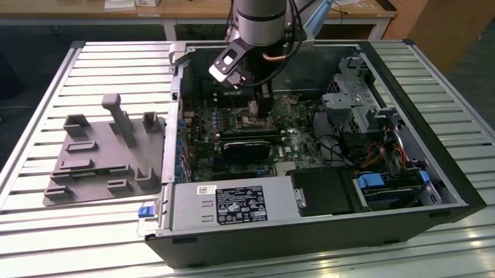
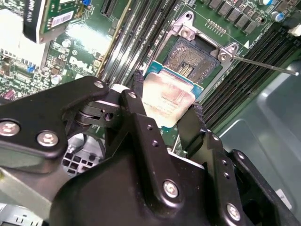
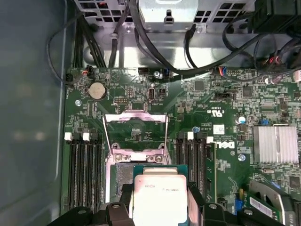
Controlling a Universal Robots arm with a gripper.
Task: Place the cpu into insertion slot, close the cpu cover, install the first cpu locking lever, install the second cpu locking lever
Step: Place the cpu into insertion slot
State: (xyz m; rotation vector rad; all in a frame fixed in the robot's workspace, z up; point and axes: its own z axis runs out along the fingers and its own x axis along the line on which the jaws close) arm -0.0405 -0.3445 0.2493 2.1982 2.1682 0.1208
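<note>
My gripper [image 2: 167, 96] is shut on the cpu [image 2: 164, 106], a flat silver-grey square chip clamped by two opposite edges between black fingers [image 2: 195, 127]. The chip hangs tilted, just beside and above the insertion slot [image 2: 194, 57], whose dark contact field lies bare inside its silvery rim. In the first wrist view the cpu [image 3: 160, 200] covers part of the slot [image 3: 120, 176]. Beyond it the cpu cover [image 3: 136, 117] is flipped open. A thin locking lever [image 2: 263, 65] sticks out sideways from the socket. In the exterior view the gripper [image 1: 258, 110] reaches down into the open computer case.
Memory slots [image 3: 84, 169] flank the socket on both sides. A black card [image 1: 247, 147] and the power supply [image 1: 232, 204] lie nearer the case front. Cables [image 3: 155, 47] and a drive cage [image 1: 356, 98] crowd the case. A grey fixture plate [image 1: 101, 156] lies on the slatted table.
</note>
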